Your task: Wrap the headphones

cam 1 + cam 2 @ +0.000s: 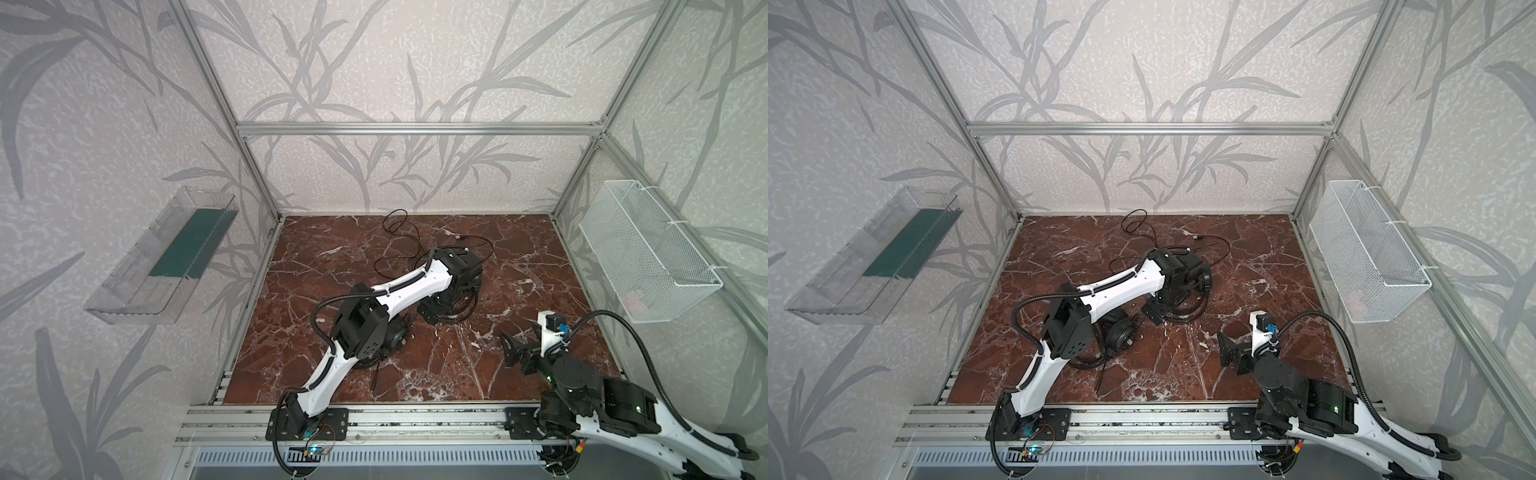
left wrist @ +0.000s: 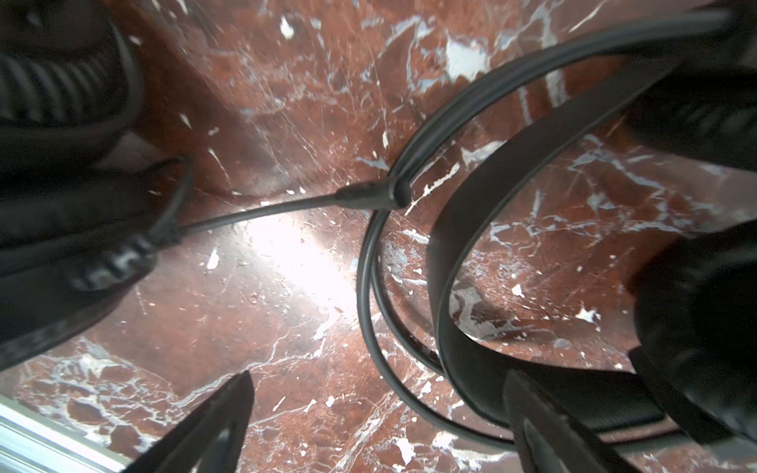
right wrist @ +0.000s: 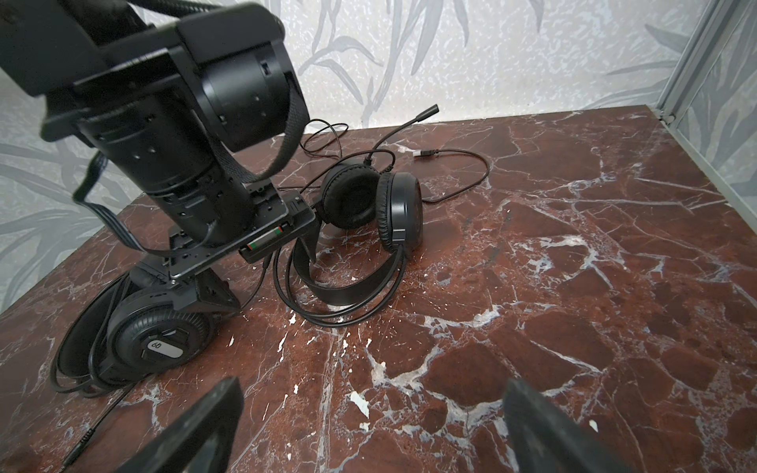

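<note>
Two headsets lie on the marble table [image 1: 540,270], and only the near one looks wrapped so far. Furthest left, the near headset [image 3: 159,340] lies flat. In both top views it sits mostly under the left arm's elbow, so we cannot follow its cord there.

Next comes the left gripper [image 2: 377,389], jaws spread wide and holding nothing. It hangs low over the headband [image 2: 483,213] of the far headset [image 3: 368,204], whose earcups stand on edge near mid-table. That headset's loose cable [image 3: 486,168] curls toward the back wall and ends in a plug [image 3: 426,153].

We judge the step in hand to be a first grasp. We would take the cable close to the earcup rather than the springy headband. We would close only once the cord sits fully between the pads, since a thin cord slips out easily.

A dark stalk [image 2: 286,209] touches the headband wires; whether it is a cord end or a microphone boom, we cannot say.

At the right, the right gripper [image 3: 373,385] hangs spread and empty, well apart. We would bring it in to steady an earcup.
</note>
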Robot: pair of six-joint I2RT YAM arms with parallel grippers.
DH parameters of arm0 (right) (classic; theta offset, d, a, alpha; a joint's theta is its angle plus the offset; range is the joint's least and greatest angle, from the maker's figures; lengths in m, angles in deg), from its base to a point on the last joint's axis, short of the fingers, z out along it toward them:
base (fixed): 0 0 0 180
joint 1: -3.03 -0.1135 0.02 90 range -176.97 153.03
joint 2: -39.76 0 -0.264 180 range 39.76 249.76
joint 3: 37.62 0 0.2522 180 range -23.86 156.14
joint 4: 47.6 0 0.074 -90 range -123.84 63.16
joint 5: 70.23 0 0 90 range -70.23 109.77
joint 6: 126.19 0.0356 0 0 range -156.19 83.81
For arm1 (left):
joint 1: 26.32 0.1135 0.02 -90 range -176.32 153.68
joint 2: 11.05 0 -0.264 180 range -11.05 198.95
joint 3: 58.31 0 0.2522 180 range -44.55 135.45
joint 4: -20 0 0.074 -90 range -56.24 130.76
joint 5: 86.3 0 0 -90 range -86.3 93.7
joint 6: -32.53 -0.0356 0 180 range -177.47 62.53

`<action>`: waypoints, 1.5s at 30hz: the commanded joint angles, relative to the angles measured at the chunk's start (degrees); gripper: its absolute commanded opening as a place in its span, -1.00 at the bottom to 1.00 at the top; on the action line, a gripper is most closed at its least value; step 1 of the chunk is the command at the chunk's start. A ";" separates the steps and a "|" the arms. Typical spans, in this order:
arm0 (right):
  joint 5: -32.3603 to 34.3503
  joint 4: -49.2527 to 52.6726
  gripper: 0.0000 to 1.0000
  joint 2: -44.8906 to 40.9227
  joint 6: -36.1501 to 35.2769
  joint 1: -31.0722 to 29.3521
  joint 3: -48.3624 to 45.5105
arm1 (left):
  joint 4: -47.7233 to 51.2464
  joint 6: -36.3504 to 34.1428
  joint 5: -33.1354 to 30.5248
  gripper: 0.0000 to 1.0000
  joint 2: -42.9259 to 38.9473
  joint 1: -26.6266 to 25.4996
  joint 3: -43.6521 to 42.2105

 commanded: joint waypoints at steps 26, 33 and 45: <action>-0.23 -0.78 0.98 -2.50 -0.86 0.04 -1.43 | 0.84 4.65 1.26 0.62 8.90 0.39 6.05; -0.93 -1.13 0.98 -2.85 -1.21 0.05 -1.47 | 1.96 4.18 1.04 0.42 11.57 0.57 8.98; -1.01 -1.39 0.98 -3.55 -1.30 -0.01 -1.73 | 3.86 3.33 1.21 0.12 13.39 0.22 9.23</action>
